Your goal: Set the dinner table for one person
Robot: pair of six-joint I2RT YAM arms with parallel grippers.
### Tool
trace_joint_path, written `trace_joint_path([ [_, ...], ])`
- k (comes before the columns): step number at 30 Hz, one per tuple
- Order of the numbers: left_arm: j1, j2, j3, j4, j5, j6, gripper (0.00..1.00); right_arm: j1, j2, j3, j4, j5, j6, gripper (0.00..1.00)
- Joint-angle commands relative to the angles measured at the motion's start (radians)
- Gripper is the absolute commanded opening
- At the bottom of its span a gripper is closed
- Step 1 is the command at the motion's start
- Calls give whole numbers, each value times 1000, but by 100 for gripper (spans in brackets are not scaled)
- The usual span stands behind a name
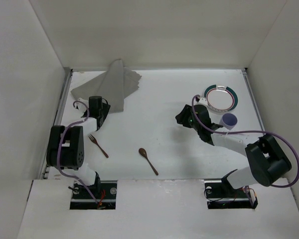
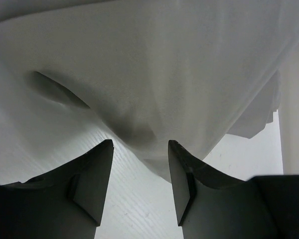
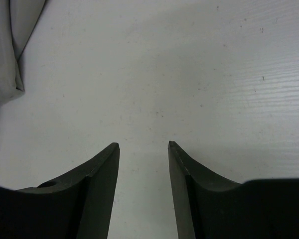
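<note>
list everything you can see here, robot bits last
table: one, white, fills the workspace
placemat: one, grey cloth, crumpled at the far left, one end up against the back wall
plate: one, white with a teal rim, far right
cup: one, purple, just near of the plate
fork: one, brown, near left
spoon: one, brown, near middle
arms: two, black and white, left arm and right arm
left gripper: one, black, open, at the placemat's near edge
right gripper: one, black, open, over bare table
</note>
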Motion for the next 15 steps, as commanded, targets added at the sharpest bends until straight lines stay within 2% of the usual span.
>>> trace_joint_path([
  [1, -31, 50, 22, 87, 21, -34, 45, 14, 11, 37, 42, -11, -9, 50],
  [10, -81, 164, 57, 166, 24, -50, 38, 17, 0, 37, 43, -5, -15, 51],
  [12, -100, 175, 59, 173, 29, -48, 27, 17, 7, 36, 45, -8, -13, 51],
  [15, -132, 172, 57, 190, 33, -40, 16, 17, 13, 42, 37, -10, -15, 51],
])
